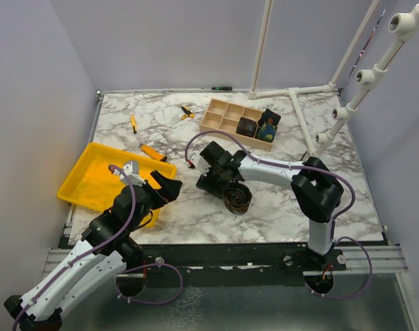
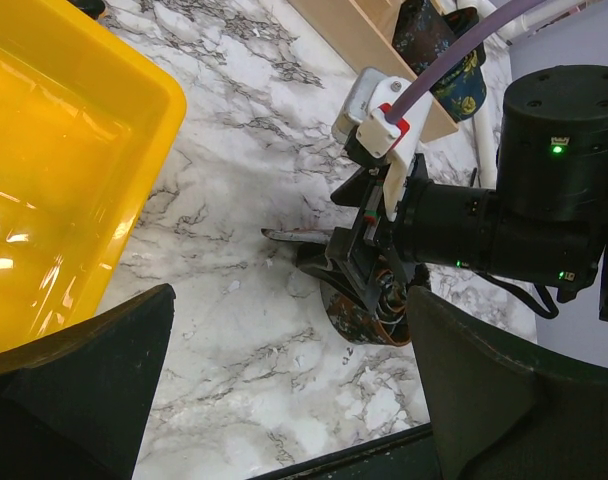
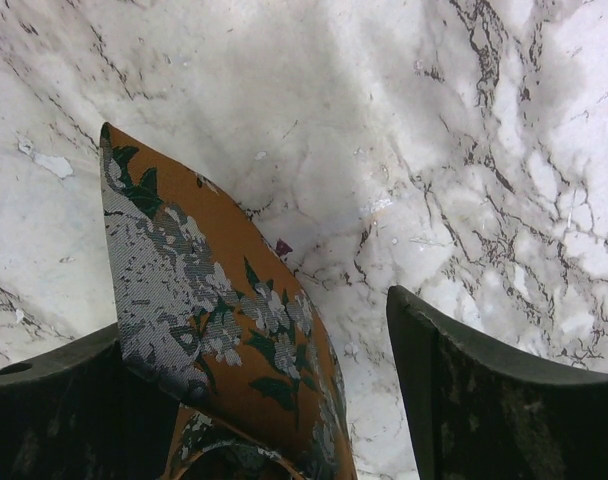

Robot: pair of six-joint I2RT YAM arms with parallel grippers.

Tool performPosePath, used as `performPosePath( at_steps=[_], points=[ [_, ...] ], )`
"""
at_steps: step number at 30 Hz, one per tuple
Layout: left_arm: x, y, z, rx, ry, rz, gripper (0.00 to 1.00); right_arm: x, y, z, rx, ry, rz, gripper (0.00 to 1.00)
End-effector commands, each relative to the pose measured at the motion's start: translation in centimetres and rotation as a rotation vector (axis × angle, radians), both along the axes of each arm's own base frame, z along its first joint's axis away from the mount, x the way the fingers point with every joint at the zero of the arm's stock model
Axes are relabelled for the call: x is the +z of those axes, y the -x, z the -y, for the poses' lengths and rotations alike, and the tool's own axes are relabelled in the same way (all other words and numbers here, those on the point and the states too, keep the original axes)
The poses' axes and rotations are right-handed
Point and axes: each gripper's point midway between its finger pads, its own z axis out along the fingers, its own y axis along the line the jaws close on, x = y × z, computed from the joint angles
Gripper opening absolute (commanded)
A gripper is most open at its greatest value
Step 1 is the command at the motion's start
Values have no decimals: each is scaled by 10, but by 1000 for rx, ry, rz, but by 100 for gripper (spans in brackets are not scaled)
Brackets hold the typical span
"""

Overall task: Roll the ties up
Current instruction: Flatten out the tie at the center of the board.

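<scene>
While the roll is nearly finished, these are the points:
Right gripper (image 1: 227, 187): at the centre of the top view, its jaws stand spread around the rolled tie; whether the pads press the fabric I cannot tell.
Rolled tie (image 1: 238, 198): rust-brown coil on the marble table (image 1: 278, 214), just right of the gripper; in the right wrist view its pointed end (image 3: 174, 270) lies loose on the marble.
Left gripper (image 1: 167, 187): jaws fully spread, holding nothing, left of centre, near the yellow tray (image 1: 92, 181).
Other ties (image 1: 258, 126): 2 dark rolls in the wooden box (image 1: 220, 114), upper centre.
Step, as I judge: closing the last turn.
Next move: tuck the loose tip in without loosening the coil.
</scene>
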Motion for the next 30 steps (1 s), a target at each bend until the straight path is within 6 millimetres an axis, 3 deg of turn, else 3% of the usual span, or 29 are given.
performPosePath(
  at_steps=[1,9,17,23,25,30],
  points=[
    [3,0,-2,7,-4,8,99,0,5,7,11,9,-10,79],
    [2,0,-2,8,-3,8,99,25,9,5,24,-49,13,83],
    [2,0,0,2,3,3,99,-5,5,10,13,32,-10,75],
    [5,1,0,-4,8,10,99,-16,4,9,9,54,-29,70],
    [5,1,0,-5,10,8,99,-19,3,9,6,63,-30,64],
    [7,1,0,-3,14,16,99,-2,-11,6,-56,40,32,18]
  ],
)
